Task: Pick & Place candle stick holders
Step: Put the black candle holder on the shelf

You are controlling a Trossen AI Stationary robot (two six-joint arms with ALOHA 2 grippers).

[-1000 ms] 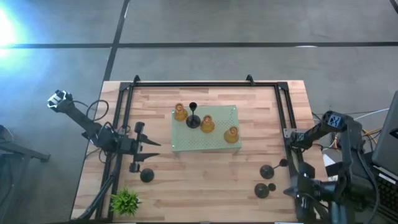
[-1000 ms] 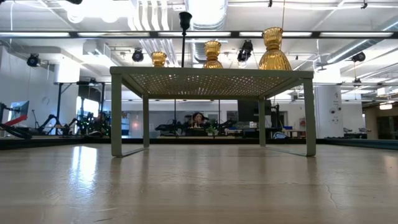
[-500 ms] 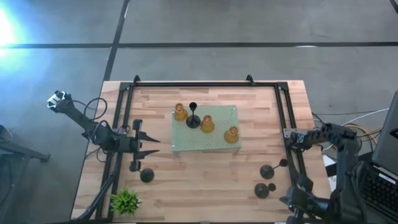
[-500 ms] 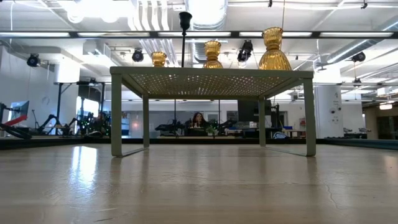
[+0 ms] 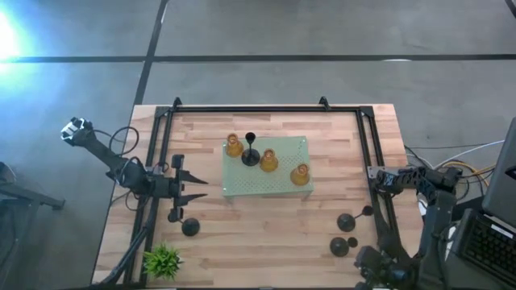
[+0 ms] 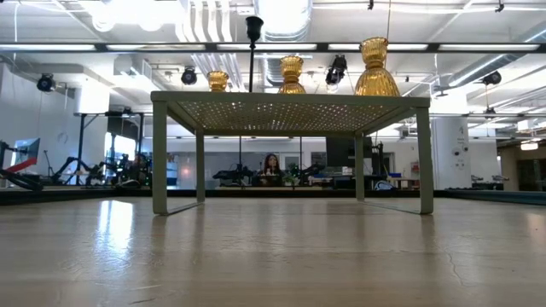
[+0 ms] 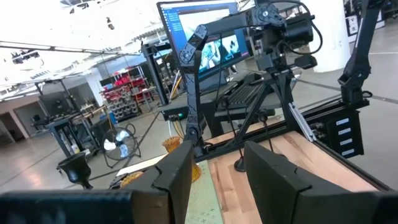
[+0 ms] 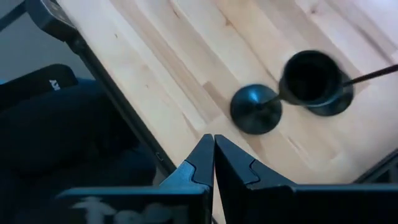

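High view: left arm idle, right arm moving, at table edges
Left gripper (image 5: 193,190) spread, empty, near a black holder (image 5: 190,227); right gripper (image 8: 213,144) clenched, apparently empty, over two black holders (image 8: 256,109)

Worktop (image 5: 266,234) mid front strip is bare, free passage. Obstacles: raised stand w/ holders at centre, black holders (image 5: 347,234) nr front right corner, plant (image 5: 162,260) at front left corner.

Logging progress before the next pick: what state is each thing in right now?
left gripper: open, empty, beside the green stand.
right gripper: shut, empty.
amber holders: three, upright on the green stand.
black holder: upright on the green stand.
other black holders: three on the bare table, not yet placed.
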